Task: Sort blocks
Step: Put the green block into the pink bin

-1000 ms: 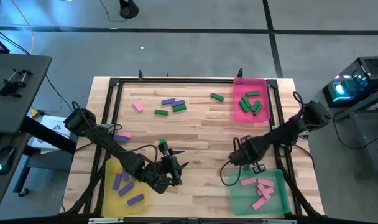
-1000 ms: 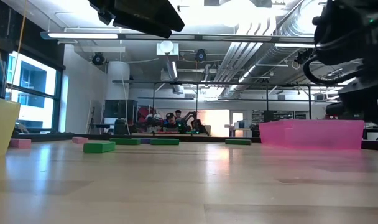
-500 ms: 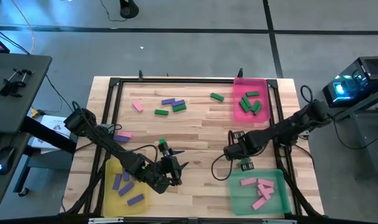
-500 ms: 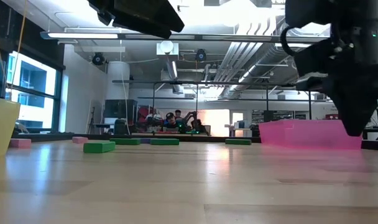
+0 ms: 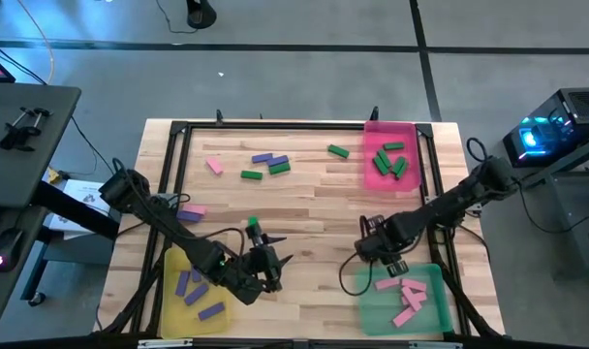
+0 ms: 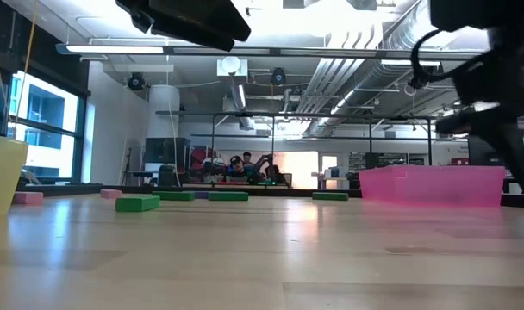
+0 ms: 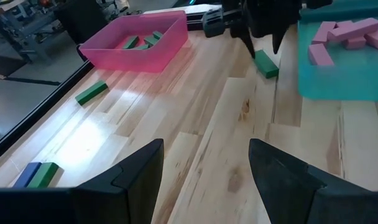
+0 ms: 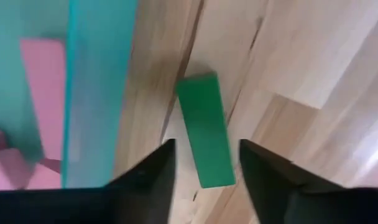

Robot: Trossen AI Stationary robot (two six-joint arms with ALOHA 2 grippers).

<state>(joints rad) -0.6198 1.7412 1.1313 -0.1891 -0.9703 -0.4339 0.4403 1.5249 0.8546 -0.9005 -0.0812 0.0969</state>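
Blocks nearest the front: pink ones lie in the green tray (image 5: 440,308) at the front right, purple ones in the yellow tray (image 5: 170,308) at front left. Just off the green tray's wall a lone green block (image 8: 205,129) lies flat on the wood, under the right gripper (image 5: 393,260), whose fingers stand spread either side of it w/o pinching it. Left gripper (image 5: 273,260) hangs mid-front, fingers apart, nothing between them.

Risk, as I judge it: green block sits right by the tray wall, so a finger closing there could catch the wall and shove the tray, or nudge the block askew & miss the grip. It's also beside the wrong tray; greens seem to go in the pink tray (image 5: 371,176) at the far right, so a carry across is needed, w/ a drop possible if the grip is off-centre.

Mid-table: pink block (image 5: 191,209) near the left edge. Farther back: a pink, two purple and several green blocks scattered, incl. one green block (image 5: 337,151) near the pink tray, which holds a few greens.

Surface: pale wood planks, black frame round it. Room beyond: open workshop, ceiling ducts, windows at one side, ppl seated far back.
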